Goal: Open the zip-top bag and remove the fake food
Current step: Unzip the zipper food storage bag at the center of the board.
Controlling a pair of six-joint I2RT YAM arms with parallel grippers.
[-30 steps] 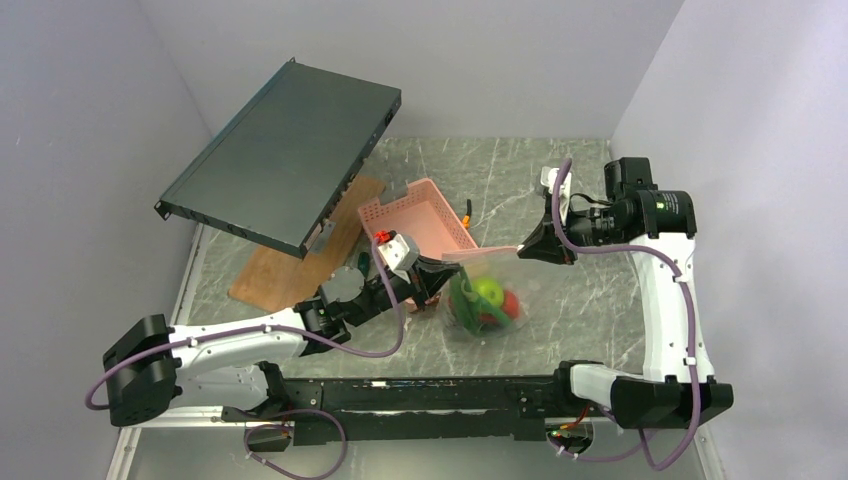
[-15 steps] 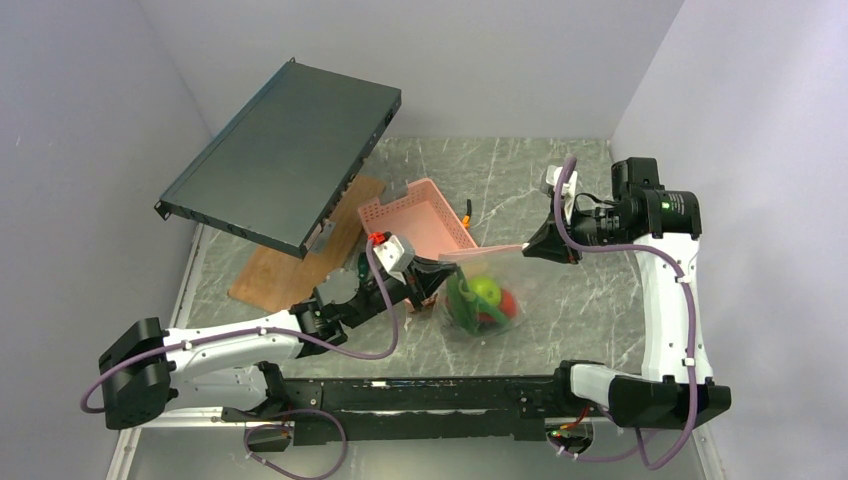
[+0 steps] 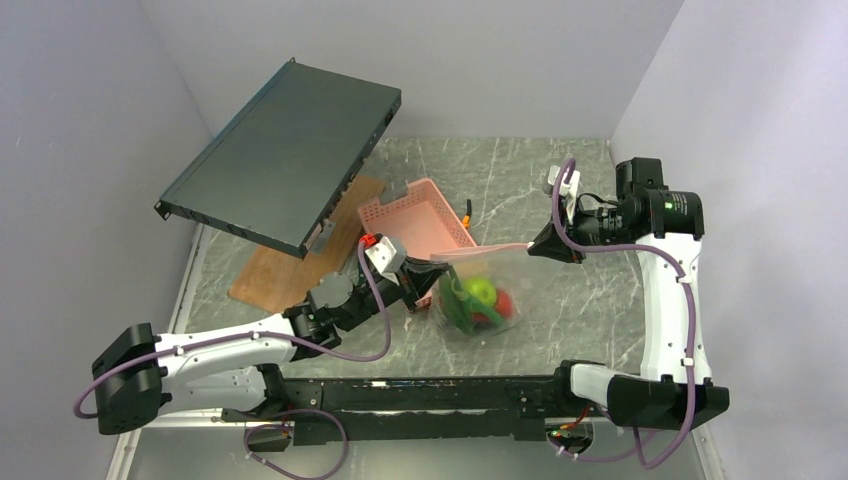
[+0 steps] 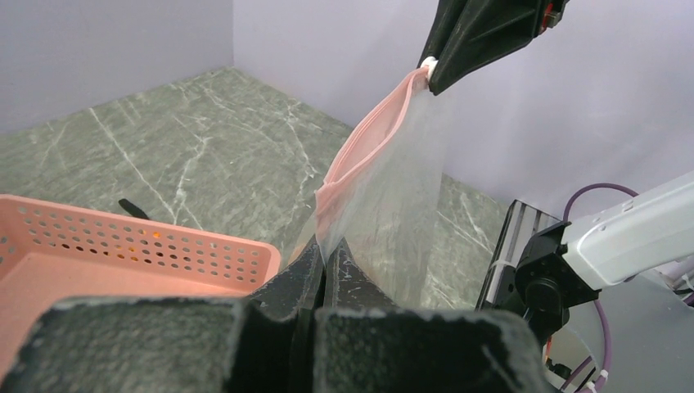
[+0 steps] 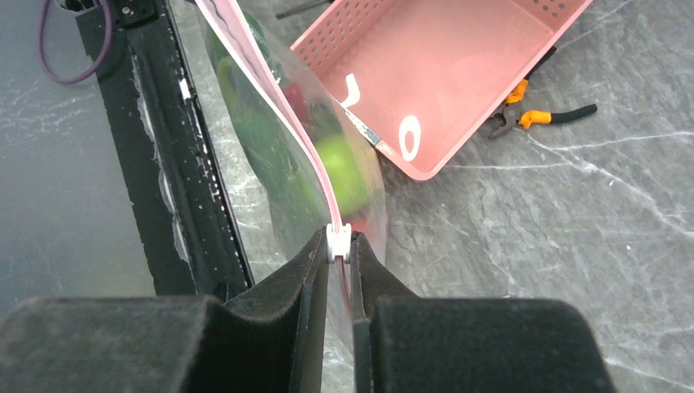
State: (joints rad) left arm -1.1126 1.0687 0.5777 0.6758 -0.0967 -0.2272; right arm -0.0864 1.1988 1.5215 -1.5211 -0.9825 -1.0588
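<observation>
Zip-top bag (image 3: pixel 495 272) is held up at 6 o'clock of the pink basket (image 3: pixel 375 215), fake food (image 3: pixel 478 300) sagging inside. Left tool (image 3: pixel 432 270) is clamped on its 9 o'clock corner, right tool (image 3: pixel 537 249) on the slider (image 5: pixel 338 242). The pull is best kept in line with the strip, corner anchored.

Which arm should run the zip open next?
Right. The right gripper is pinched on the white slider of the zip-top bag; the left gripper only clamps the opposite corner, so it likely serves as the anchor.

No legible text, labels or numbers except a white "0" on the pink basket
</observation>
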